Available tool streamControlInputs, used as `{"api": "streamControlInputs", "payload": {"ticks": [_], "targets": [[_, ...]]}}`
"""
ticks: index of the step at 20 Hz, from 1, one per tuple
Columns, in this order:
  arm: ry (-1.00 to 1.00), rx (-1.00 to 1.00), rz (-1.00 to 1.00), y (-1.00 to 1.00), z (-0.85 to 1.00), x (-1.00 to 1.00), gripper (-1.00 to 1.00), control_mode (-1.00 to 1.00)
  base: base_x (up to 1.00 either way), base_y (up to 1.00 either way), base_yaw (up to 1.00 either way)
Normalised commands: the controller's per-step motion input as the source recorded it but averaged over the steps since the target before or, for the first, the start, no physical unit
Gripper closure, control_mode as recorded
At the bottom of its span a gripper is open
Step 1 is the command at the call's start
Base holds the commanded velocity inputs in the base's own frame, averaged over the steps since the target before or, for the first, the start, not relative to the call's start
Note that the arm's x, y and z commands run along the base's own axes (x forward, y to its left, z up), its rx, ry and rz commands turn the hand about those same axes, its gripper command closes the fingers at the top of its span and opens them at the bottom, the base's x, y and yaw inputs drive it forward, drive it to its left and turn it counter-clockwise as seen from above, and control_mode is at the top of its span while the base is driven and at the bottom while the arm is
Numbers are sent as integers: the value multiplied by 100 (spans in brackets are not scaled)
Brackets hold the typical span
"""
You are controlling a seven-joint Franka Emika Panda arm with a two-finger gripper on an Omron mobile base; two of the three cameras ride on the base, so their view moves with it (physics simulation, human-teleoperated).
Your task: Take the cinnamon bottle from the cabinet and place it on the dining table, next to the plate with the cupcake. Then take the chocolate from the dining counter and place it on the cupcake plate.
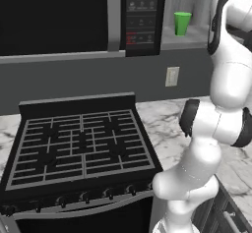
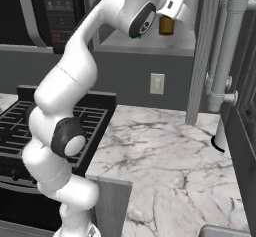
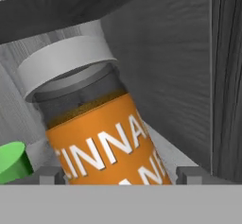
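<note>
Cinnamon bottle (image 3: 101,133) close ahead between the wide-open fingertips (image 3: 50,175) of the gripper (image 3: 120,175), on the cabinet (image 3: 165,67) shelf, green cup (image 3: 13,160) just beside: risks tipping or nudging the cup if closed off-centre.

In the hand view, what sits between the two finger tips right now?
The cinnamon bottle: in the hand view its orange label fills the gap between the gripper's open fingertips. The green cup stands outside that gap, beside one tip.
</note>
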Motion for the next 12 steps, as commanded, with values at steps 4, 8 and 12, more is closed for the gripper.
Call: {"api": "streamControlInputs", "payload": {"ticks": [4, 8, 12], "targets": [[0, 0, 6, 47, -23, -100, 100, -100, 0, 0, 0], [0, -1, 12, 51, -40, -100, 100, -100, 0, 0, 0], [0, 0, 20, 42, -42, -100, 100, -100, 0, 0, 0]]}}
